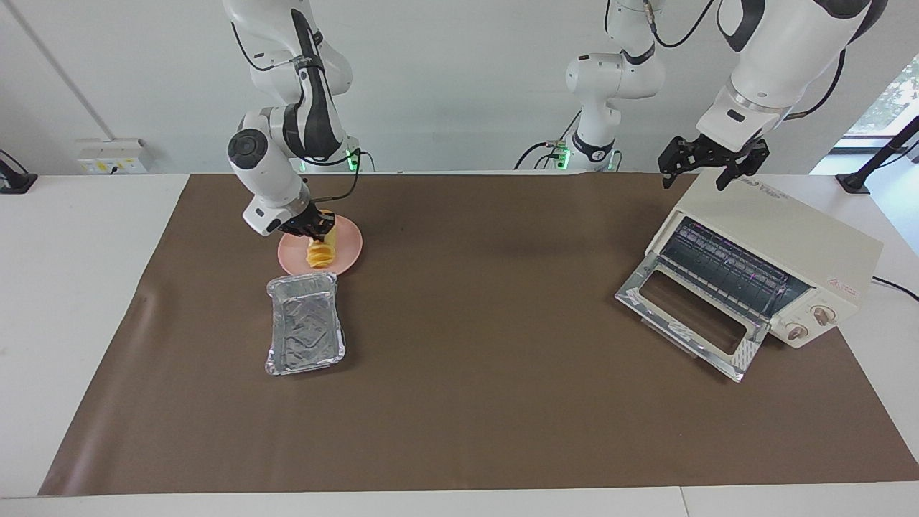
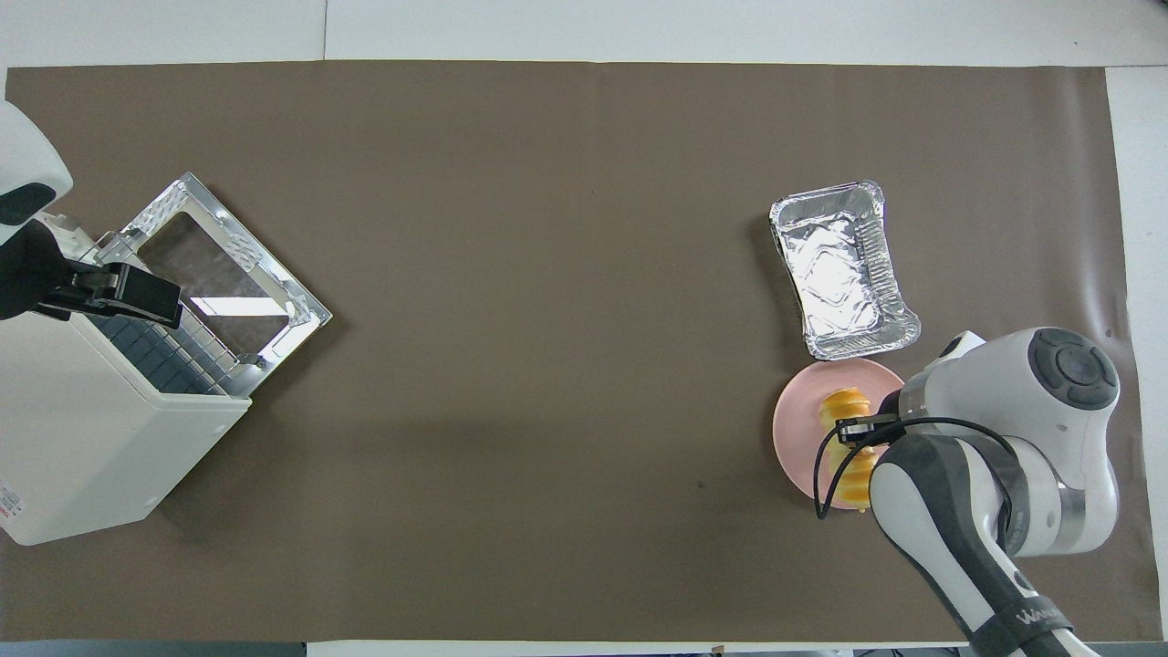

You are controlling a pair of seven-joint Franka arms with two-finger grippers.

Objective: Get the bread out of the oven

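Bread: the small golden-yellow ridged bread (image 1: pixel 321 250) lies on the round pink plate (image 1: pixel 346 253), pinched in the right claw (image 1: pixel 314 231).
Left claw (image 1: pixel 707 172): spread wide, holding nothing, over the cream-white boxy oven (image 1: pixel 779 240).

High facing camera, steep overhead camera, both showing whole table (image 1: pixel 459 431)

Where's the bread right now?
The bread is held by the right gripper over the pink plate, toward the right arm's end.

the little yellow bread (image 1: pixel 320 251) with orange ridges sits tilted on a pink plate (image 1: pixel 347 248). the cream oven (image 1: pixel 782 251) stands with its glass door dropped open.
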